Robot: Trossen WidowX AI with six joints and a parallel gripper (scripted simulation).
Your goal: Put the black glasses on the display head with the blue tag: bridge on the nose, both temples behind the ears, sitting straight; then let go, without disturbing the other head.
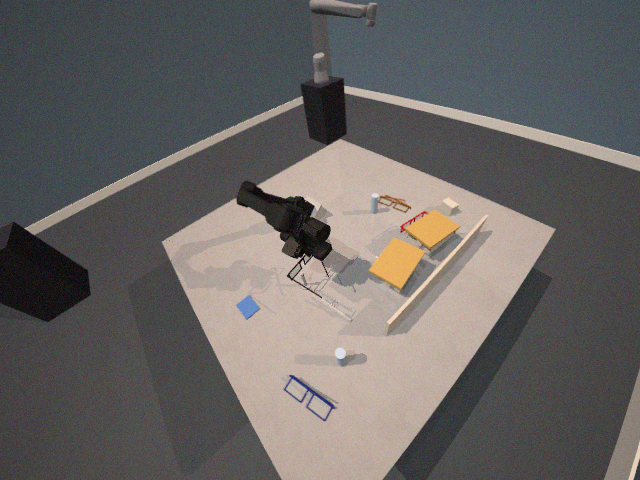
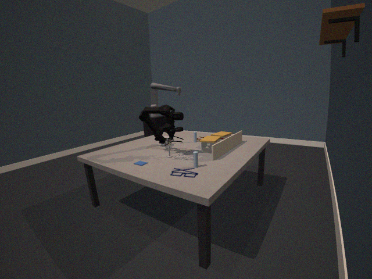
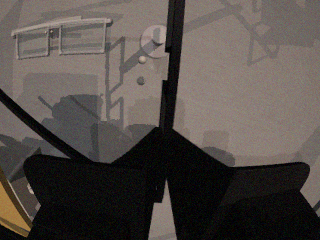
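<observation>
My gripper [image 1: 312,254] [image 2: 169,139] [image 3: 162,134] is shut on the black glasses [image 1: 288,275] [image 2: 177,140] [image 3: 173,50], held above the table. In the wrist view the frame is nearly edge-on, and one temple slants away at the left. The glasses touch no head that I can see. Two orange-topped grey stands [image 1: 396,262] [image 1: 432,228] stand to the right of the gripper in the top view. I cannot tell whether they are the display heads. No blue tag on a head can be made out. A flat blue square [image 1: 248,306] [image 2: 140,163] lies on the table.
A thin post on a round base stands below the glasses, beside white glasses [image 3: 100,21]. Two pale blue cylinders [image 1: 374,203] [image 1: 340,356], blue glasses [image 1: 308,390] [image 2: 183,175], brown glasses [image 1: 394,202] and red glasses [image 1: 402,225] are around. A low wall [image 1: 438,274] [image 2: 227,145] runs along the right side of the orange-topped stands.
</observation>
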